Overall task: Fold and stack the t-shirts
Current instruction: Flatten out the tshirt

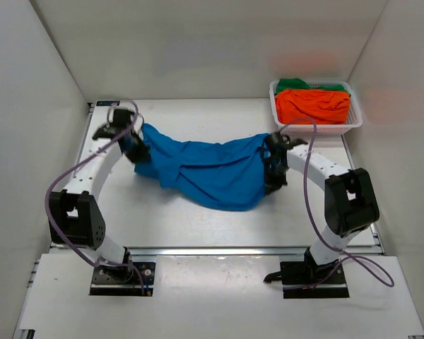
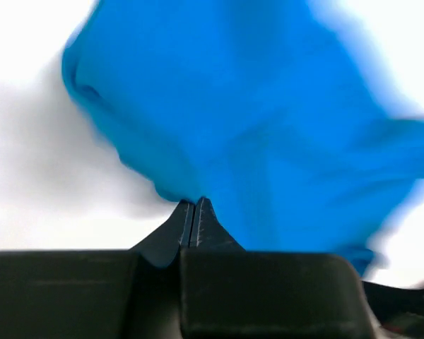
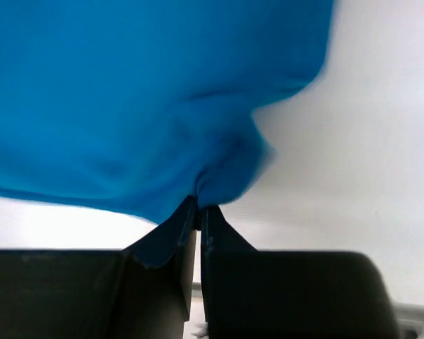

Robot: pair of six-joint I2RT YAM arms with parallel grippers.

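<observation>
tension across the blue t-shirt (image 1: 212, 173), stretched out to the left of the basket (image 1: 353, 121) and nearer the arm bases than it. pinched at the end far from the basket by the left pincer (image 1: 136, 147), clamped tight on a bunch of cloth. pinched at the basket-side end by the right pincer (image 1: 274, 168), likewise clamped on the fabric. sagging in the middle toward the bench (image 1: 198, 229), probably held by both ends to spread flat before a first fold. piled inside the basket: orange t-shirt (image 1: 312, 104) in front, green t-shirt (image 1: 295, 85) behind. no fold yet, judging by the loose drape.
</observation>
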